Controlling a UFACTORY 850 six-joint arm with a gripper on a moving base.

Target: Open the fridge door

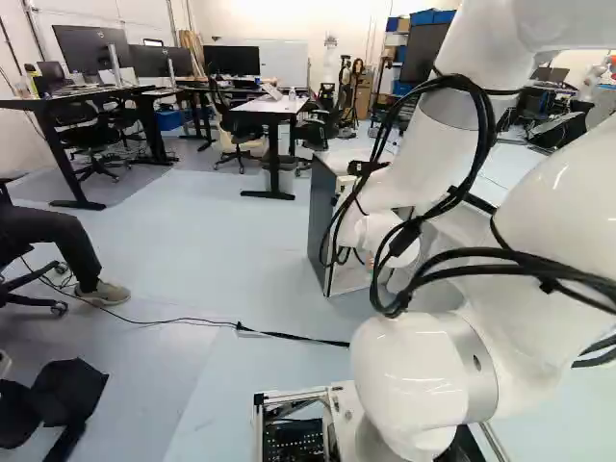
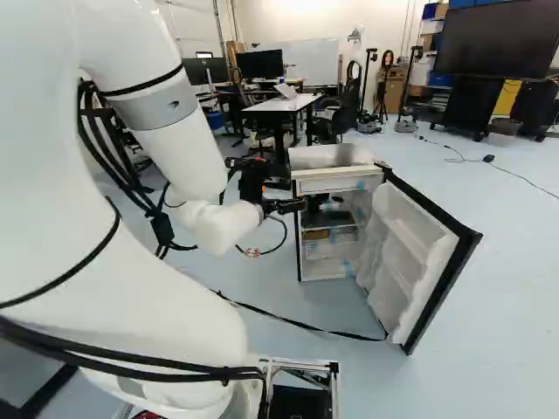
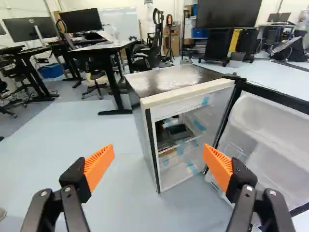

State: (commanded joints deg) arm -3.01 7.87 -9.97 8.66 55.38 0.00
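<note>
My end effector (image 2: 300, 206) is wide, its orange pads (image 3: 100, 164) well apart with nothing gripped between them. Just ahead, past the gap, stands the small fridge (image 3: 174, 79), its front uncovered so that its shelves (image 3: 181, 142) show, a dark item (image 3: 178, 131) lying on one and strips of blue tape (image 3: 205, 101) around the inside. The fridge door (image 2: 428, 253) already stands wide open, off to one side of my end effector, its white, ribbed inner face showing. Farther ahead, beyond the fridge, is a desk (image 3: 110, 46) with black legs
</note>
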